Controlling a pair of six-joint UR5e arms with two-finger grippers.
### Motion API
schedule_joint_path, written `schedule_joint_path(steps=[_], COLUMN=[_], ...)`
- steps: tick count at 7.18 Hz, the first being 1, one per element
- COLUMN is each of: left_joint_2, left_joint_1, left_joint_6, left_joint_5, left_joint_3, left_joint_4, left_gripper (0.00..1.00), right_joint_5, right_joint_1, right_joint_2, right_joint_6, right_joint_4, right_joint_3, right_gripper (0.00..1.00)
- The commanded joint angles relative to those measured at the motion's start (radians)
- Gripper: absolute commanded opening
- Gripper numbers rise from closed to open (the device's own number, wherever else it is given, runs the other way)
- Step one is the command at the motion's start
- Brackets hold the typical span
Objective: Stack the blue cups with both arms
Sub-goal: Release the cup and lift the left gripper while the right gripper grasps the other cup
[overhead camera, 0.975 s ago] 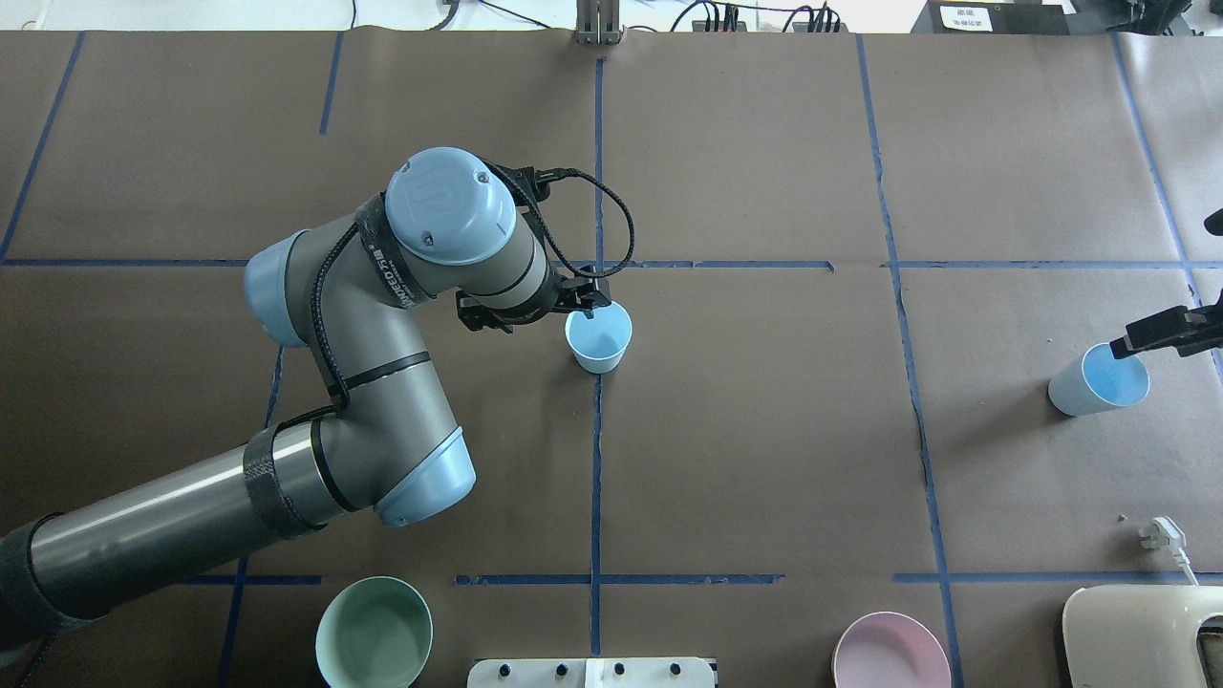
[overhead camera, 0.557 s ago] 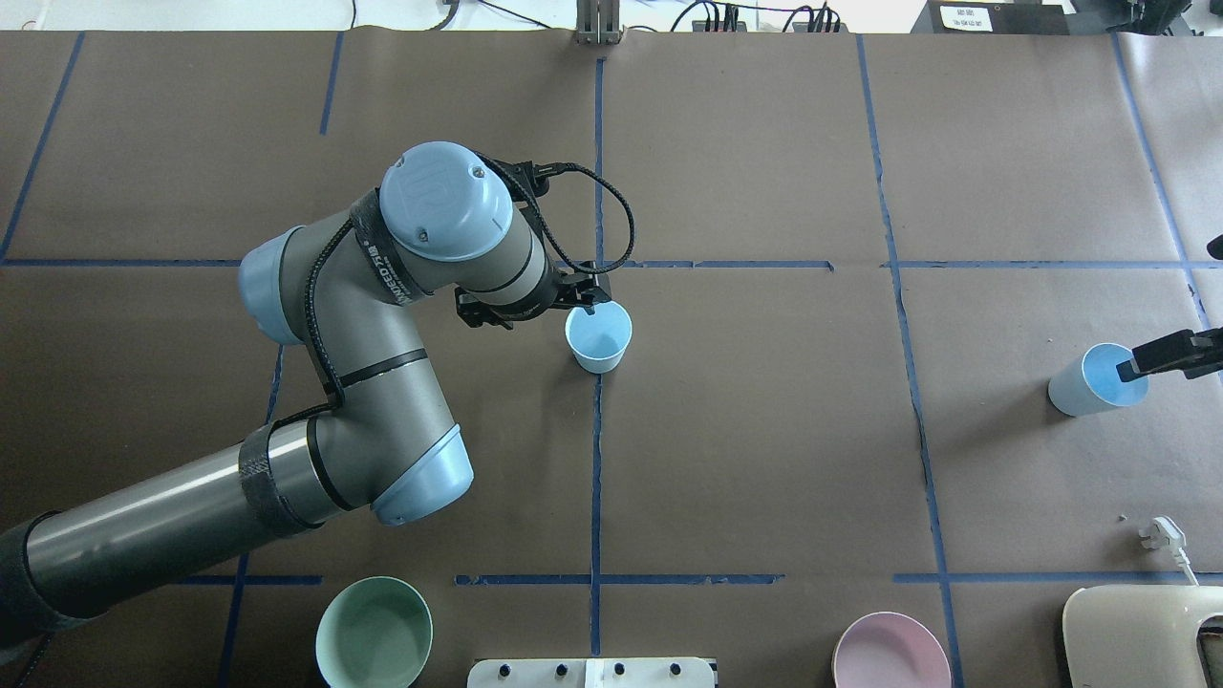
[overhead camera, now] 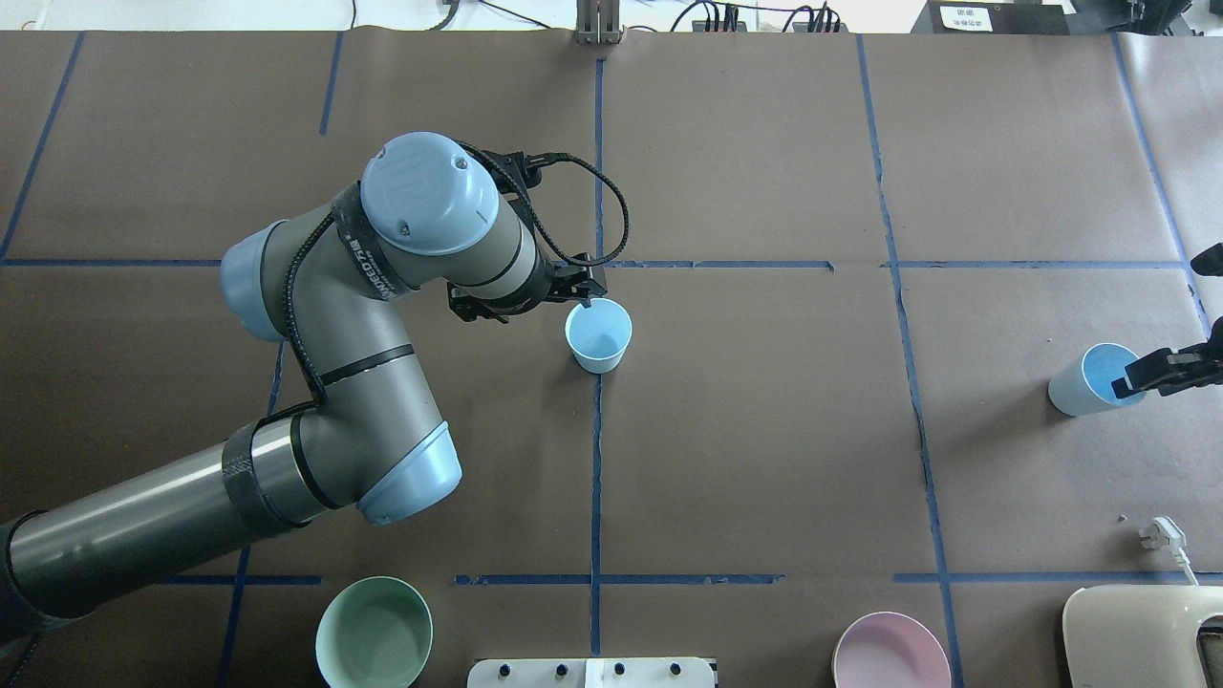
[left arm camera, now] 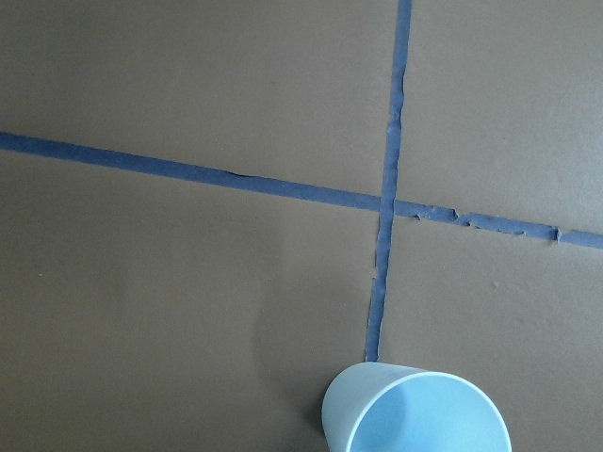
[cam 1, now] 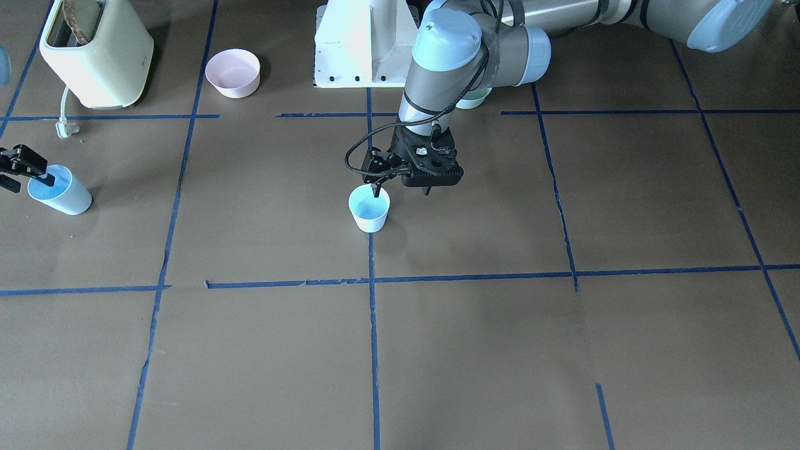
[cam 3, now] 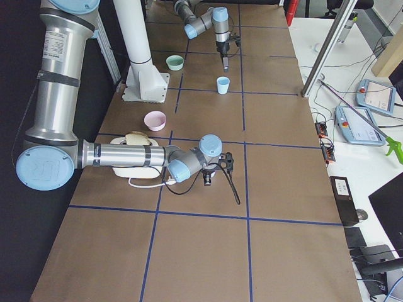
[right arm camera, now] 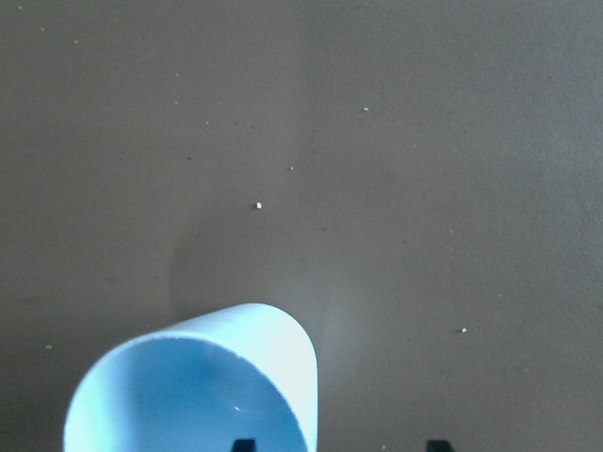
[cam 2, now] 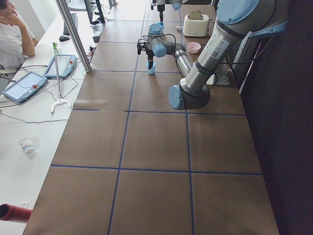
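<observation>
One pale blue cup [overhead camera: 598, 336] stands upright on the centre tape line; it also shows in the front view [cam 1: 369, 209] and the left wrist view [left arm camera: 415, 414]. My left gripper [cam 1: 401, 189] hovers just above and beside its rim, open and holding nothing. The second blue cup [overhead camera: 1097, 379] stands at the far right, also in the front view [cam 1: 59, 190] and the right wrist view [right arm camera: 188, 395]. My right gripper [right arm camera: 339, 443] is open at that cup, one fingertip inside the rim and one outside, straddling the wall.
A mint-green bowl [overhead camera: 374, 633] and a pink bowl [overhead camera: 890, 655] sit at the near table edge on either side of the white pedestal [cam 1: 362, 44]. A cream toaster [overhead camera: 1147, 631] and its loose plug [overhead camera: 1161, 533] lie near the right cup.
My left gripper has hardly moved and is still at the centre cup's rim. My right gripper has shifted over the right cup's rim. Neither cup has moved.
</observation>
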Motion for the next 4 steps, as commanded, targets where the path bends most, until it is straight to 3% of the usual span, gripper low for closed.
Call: schedule_joint_path(steps=[1, 2, 4], left_joint_2=[0.036, 0.050, 0.065], left_joint_1=[-0.039, -0.057, -0.065], left_joint_6=[0.001, 0.001, 0.003], left_joint_5=[-0.006, -0.006, -0.008], left_joint_3=[-0.075, -0.094, -0.100], left_joint_4=[-0.007, -0.008, -0.031], left_gripper=[1.00, 1.00, 1.00], right_joint_5=[0.005, 0.009, 0.058], right_joint_1=[-0.009, -0.011, -0.011], right_joint_2=[0.003, 0.006, 0.064], right_joint_6=[-0.007, -0.007, 0.002], right_joint_4=[-0.001, 0.001, -0.045], right_joint_3=[-0.001, 0.009, 0.131], right_gripper=[0.00, 0.00, 0.00])
